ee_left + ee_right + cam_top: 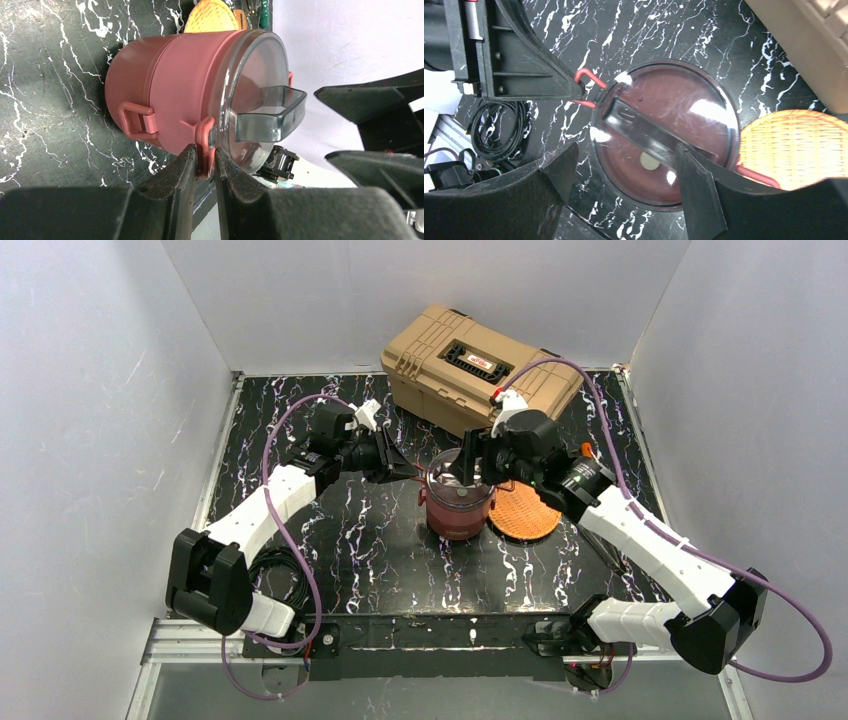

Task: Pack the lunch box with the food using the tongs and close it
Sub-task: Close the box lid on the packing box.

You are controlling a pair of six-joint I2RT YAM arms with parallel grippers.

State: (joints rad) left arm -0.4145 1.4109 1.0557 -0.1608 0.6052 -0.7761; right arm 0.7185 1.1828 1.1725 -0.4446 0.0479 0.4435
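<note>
- The left claw [205,151] pinches a maroon clasp [202,131] on the left side of the lunch box [165,85]; both fingertips touch it.
- A clear lid [255,65] with a smoky handle [272,116] sits on the box.
- The orange woven plate [210,15] lies on the dark marbled surface [50,75], right of the box.

Maroon lunch box [458,512], lid [260,95] perhaps smoky; orange woven plate [523,515]; black white-veined table [370,540]
</note>
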